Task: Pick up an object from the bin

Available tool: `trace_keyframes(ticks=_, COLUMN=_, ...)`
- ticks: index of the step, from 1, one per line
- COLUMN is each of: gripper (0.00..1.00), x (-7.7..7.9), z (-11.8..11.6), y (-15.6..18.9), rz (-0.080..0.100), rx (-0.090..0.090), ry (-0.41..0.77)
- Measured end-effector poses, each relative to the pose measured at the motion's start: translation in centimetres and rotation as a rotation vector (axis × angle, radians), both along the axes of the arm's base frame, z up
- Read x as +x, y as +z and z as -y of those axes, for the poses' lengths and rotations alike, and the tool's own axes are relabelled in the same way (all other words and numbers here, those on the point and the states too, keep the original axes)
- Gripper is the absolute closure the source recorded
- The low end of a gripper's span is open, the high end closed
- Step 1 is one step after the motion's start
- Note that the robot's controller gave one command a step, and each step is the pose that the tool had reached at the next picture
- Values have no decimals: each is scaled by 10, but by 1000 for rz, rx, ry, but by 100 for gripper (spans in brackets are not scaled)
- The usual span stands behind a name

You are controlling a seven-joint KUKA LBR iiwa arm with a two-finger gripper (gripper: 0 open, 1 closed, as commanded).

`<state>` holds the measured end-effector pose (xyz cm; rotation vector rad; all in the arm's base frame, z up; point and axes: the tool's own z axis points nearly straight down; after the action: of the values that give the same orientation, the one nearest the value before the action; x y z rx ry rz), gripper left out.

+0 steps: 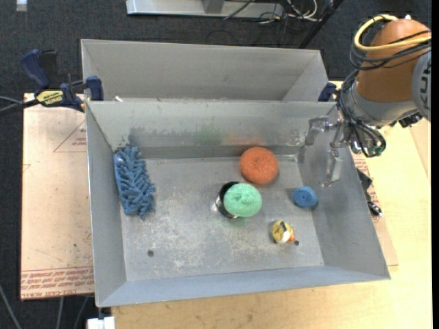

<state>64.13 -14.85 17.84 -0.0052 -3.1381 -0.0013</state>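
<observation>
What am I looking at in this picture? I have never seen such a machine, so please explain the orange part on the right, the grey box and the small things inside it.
This is one picture, from a camera that looks down on a grey metal bin from above and a little to one side. The orange-covered part on the right is a robot arm, which reaches into the bin from that side. At its end hangs the gripper, the tool for picking things up. It is near the bin's right wall, close to a small blue thing. It holds nothing that I can see. On the bin's floor there are also an orange ball, a green ball against something dark, a small yellow and white thing and, at the left, a blue fuzzy piece.
</observation>
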Motion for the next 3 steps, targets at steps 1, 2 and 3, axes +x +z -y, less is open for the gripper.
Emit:
trace_keyframes(ticks=1, gripper=0, x=1, z=-1, y=5, rz=6, rx=-1, ry=3)
trace_keyframes(ticks=2, gripper=0, x=-27, z=4, y=-63, rz=-6, rx=2, ry=16)
trace_keyframes(ticks=3, gripper=0, x=-28, z=5, y=-57, rz=4, rx=1, ry=-22)
